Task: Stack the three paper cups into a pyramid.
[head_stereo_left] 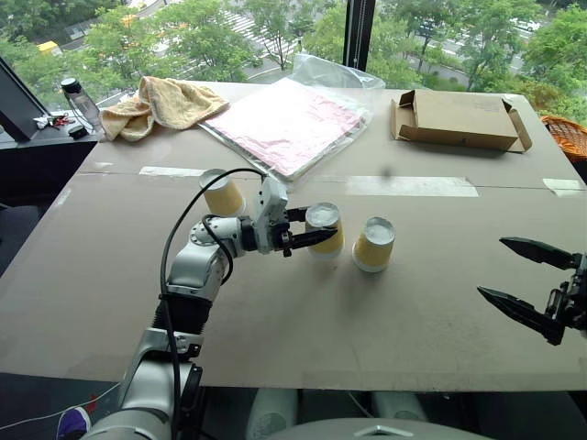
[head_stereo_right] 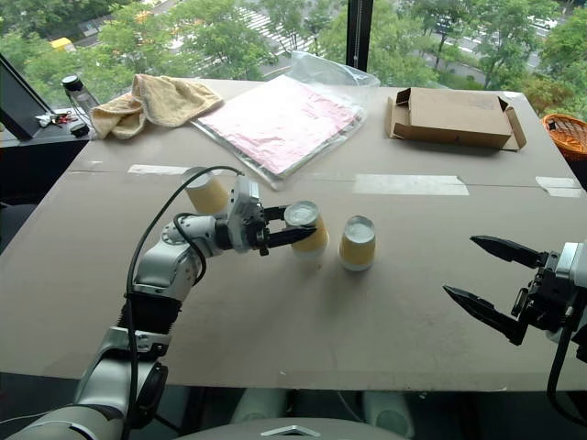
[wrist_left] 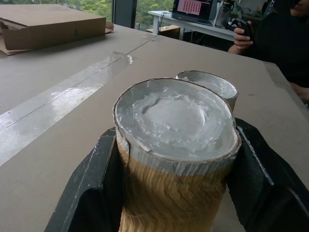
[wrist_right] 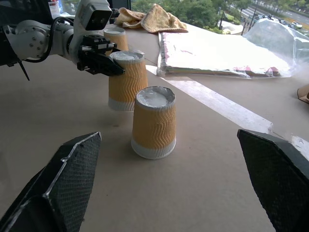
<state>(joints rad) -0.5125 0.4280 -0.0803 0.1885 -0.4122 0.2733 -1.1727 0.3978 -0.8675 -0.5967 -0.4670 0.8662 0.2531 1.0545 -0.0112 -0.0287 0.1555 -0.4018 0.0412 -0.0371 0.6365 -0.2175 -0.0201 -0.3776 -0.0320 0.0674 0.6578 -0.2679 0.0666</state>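
Note:
Three paper cups stand upside down on the brown table [head_stereo_left: 275,321]. The far-left cup [head_stereo_left: 223,192] stands alone behind my left arm. My left gripper [head_stereo_left: 316,226] is shut on the middle cup [head_stereo_left: 326,231], one finger on each side of its upper wall; its rim is down at the table surface. In the left wrist view this cup [wrist_left: 176,159] sits between the black fingers [wrist_left: 91,193]. The right cup [head_stereo_left: 374,244] stands free just beside it. My right gripper [head_stereo_left: 492,268] hangs open and empty near the table's right edge, well apart from the cups.
At the back lie a flat cardboard box [head_stereo_left: 456,119], a pink pack in clear plastic [head_stereo_left: 289,121], a yellow towel [head_stereo_left: 160,103] and a bottle [head_stereo_left: 81,103]. An orange basket [head_stereo_left: 567,134] is at the far right. A person [wrist_left: 270,43] sits beyond the table.

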